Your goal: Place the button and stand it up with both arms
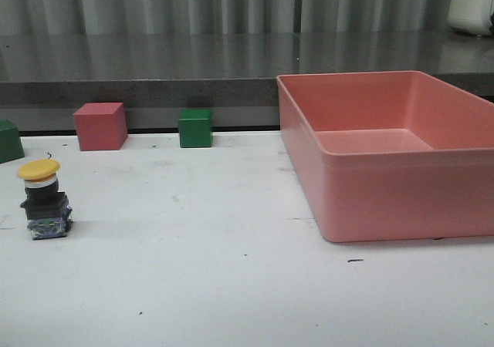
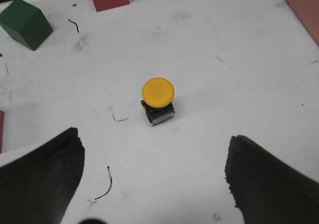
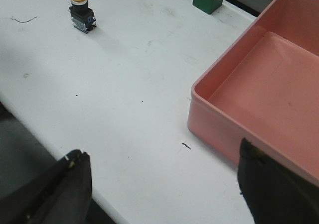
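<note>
Evidently:
push-button [image 1: 43,199]: upright, likely light, rigid, top-heavy
hold: black body below slick cap
left end effector [image 2: 152,181]: agape, empty
right end effector [image 3: 164,186]: agape, empty

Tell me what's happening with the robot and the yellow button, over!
Left gripper open, empty, short of the button. Right gripper open, empty, beside the pink bin. Button standing upright on the table, cap up. Nothing blocking it.
</note>
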